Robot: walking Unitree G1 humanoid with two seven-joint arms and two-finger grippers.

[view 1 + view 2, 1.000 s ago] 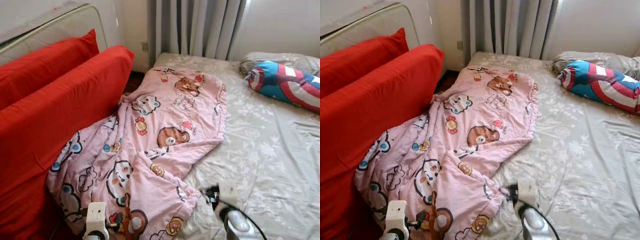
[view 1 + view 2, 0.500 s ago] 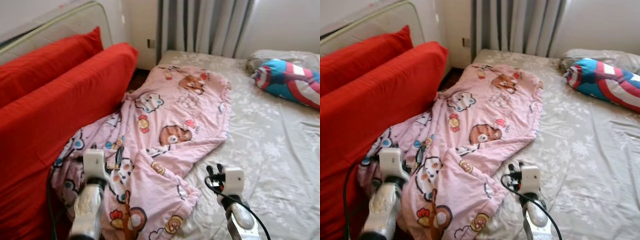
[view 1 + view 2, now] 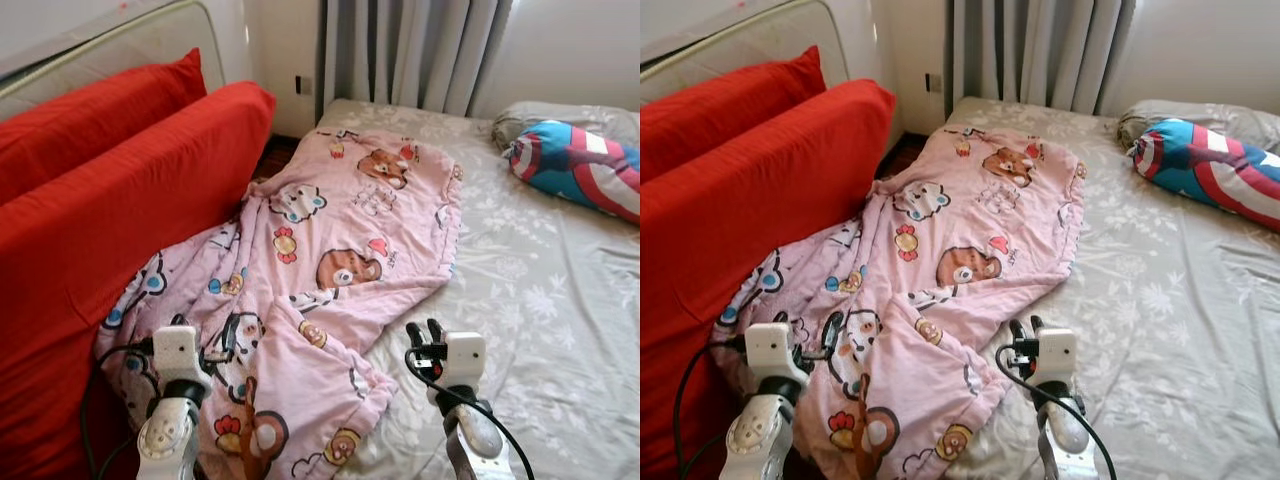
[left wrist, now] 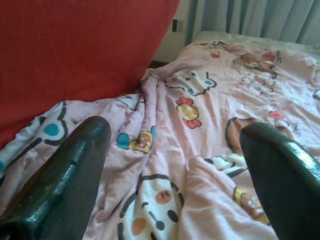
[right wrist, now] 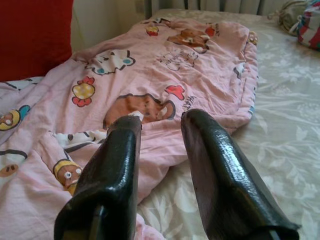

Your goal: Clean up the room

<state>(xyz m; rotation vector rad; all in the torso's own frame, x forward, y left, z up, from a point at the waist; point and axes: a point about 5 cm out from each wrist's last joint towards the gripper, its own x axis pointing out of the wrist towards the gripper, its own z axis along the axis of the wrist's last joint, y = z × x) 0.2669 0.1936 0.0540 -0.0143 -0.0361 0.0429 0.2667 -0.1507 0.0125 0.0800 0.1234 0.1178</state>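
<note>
A pink blanket (image 3: 340, 230) printed with cartoon animals lies rumpled across the left part of the bed, its left edge bunched against the red cushions (image 3: 120, 200). My left gripper (image 3: 218, 345) hovers over the blanket's near left part, fingers wide apart and empty; the same blanket (image 4: 210, 100) lies below them in the left wrist view. My right gripper (image 3: 424, 332) hovers well above the sheet beside the blanket's near right edge. Its fingers (image 5: 125, 150) stand open with nothing between them.
The bed's grey flowered sheet (image 3: 540, 300) lies bare on the right. A round red, white and blue pillow (image 3: 580, 165) rests at the far right by a grey pillow. Grey curtains (image 3: 410, 50) hang behind the bed, and a pale padded frame (image 3: 130, 40) stands behind the cushions.
Both arms have come up and forward over the bed's near edge since a second ago. The left arm has dropped a little in the last half second. The blanket has not moved.
</note>
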